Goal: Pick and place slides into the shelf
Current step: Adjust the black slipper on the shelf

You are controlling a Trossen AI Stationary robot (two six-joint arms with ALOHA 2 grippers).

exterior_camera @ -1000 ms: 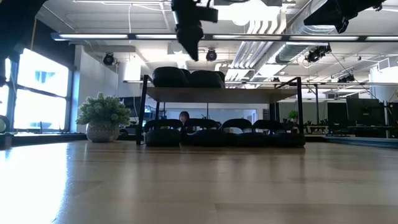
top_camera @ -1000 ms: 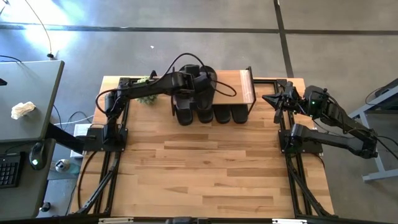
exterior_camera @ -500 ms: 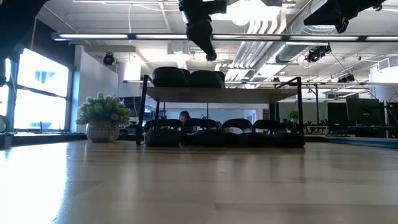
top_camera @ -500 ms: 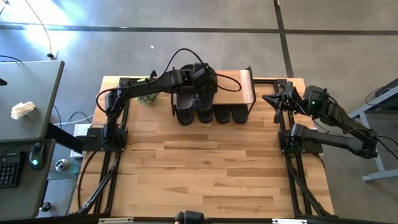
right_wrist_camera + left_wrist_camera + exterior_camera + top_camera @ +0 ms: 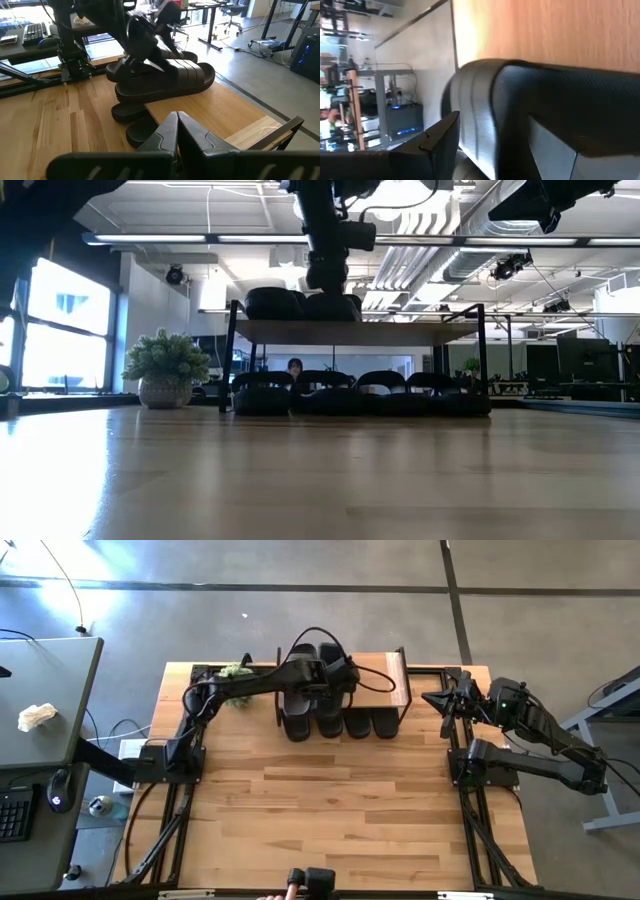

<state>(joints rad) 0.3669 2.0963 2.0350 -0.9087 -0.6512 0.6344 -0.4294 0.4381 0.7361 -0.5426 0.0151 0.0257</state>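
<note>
Two black slides (image 5: 300,304) lie side by side on the shelf's plank top (image 5: 397,680). Several more slides (image 5: 340,725) stand in a row on the table under it, heels toward the near edge. My left gripper (image 5: 146,44) hangs open just above the right-hand top slide (image 5: 172,75). In the left wrist view that slide's ribbed strap (image 5: 530,100) shows mid-frame, with one finger (image 5: 437,145) beside it. My right gripper (image 5: 176,122) waits shut at the table's far right, clear of the shelf. My left gripper comes at the right-hand top slide's strap (image 5: 485,115) slanting down from the table's left, fingers apart. Whether the fingers touch the strap I cannot tell. The slide lies flat on the shelf top.
A small potted plant (image 5: 236,671) stands on the table left of the shelf. The right half of the shelf top is bare plank. A person's hand and a dark object (image 5: 318,880) show at the table's near edge. The wide tabletop (image 5: 340,810) lies in front of the shelf.
My left gripper has moved toward the table's right edge and down, from above the top slides to just over the right-hand one, rolling its wrist on the way. Its fingers have stayed apart. The slides have not moved.
</note>
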